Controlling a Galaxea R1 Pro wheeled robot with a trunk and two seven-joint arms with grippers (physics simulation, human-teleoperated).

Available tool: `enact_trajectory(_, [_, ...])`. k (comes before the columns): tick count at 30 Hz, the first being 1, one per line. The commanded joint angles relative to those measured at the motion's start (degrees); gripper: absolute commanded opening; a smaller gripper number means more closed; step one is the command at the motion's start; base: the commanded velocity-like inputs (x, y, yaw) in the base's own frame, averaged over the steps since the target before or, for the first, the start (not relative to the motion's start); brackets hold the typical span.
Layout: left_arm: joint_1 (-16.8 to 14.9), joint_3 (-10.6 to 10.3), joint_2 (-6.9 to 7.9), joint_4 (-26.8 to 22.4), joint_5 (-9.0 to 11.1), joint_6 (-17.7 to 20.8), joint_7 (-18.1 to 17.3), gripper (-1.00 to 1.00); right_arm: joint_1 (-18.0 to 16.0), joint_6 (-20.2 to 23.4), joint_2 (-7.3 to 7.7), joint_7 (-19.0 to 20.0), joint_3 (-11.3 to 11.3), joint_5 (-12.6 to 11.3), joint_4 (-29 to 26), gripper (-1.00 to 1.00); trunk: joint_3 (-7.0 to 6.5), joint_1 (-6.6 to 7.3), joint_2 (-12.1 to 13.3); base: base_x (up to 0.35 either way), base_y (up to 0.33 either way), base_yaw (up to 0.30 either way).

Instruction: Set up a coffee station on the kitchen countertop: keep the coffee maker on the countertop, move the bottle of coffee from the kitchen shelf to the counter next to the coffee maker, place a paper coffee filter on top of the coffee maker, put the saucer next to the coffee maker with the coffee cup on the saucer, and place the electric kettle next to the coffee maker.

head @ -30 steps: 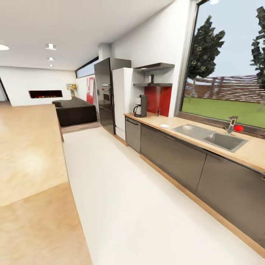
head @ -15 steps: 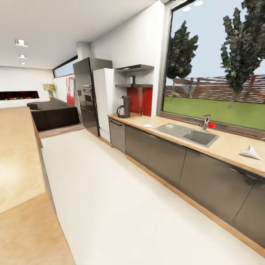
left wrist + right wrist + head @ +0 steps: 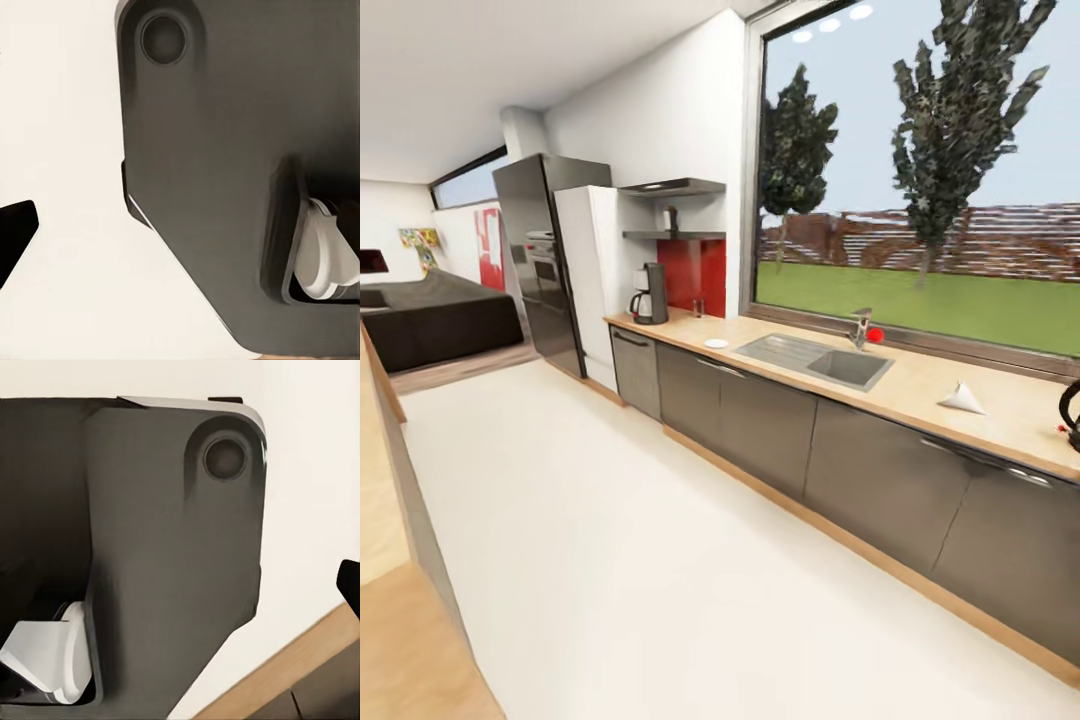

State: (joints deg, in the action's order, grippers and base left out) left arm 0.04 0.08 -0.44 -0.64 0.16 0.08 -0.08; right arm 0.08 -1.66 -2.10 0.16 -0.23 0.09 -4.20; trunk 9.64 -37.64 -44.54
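The black drip coffee maker (image 3: 650,295) stands at the wooden countertop's (image 3: 920,385) far end; the white paper cone filter (image 3: 963,399) lies far nearer, beyond the steel sink (image 3: 815,360). Grippers' state: can't tell.

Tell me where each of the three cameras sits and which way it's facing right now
Head view: on the robot's head, facing along the countertop past the sink toward the coffee maker; none of its own body appears.
Left wrist view: near the left gripper, aimed down at the robot's dark base and the pale floor.
Right wrist view: near the right gripper, aimed down at the base and floor.
Shared: both wrist views show the base; all three show the floor.
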Motion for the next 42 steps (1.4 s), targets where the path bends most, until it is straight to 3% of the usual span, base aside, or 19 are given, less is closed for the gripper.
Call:
enact_trajectory(1, [-0.01,0.01,0.0,-0.06,0.02,0.01,-0.01,1.0,0.01,-0.1,-0.01,0.02,-0.03,0.02,-0.06,1.0,-0.12,0.22,0.36,0.0,0.0,-0.299])
enact_trajectory(42, [-0.13,0.01,0.0,-0.06,0.21,0.01,-0.01,1.0,0.01,-0.1,-0.01,0.02,-0.03,0.0,-0.03,1.0,-7.41,9.22,16.81,0.0,0.0,-0.299])
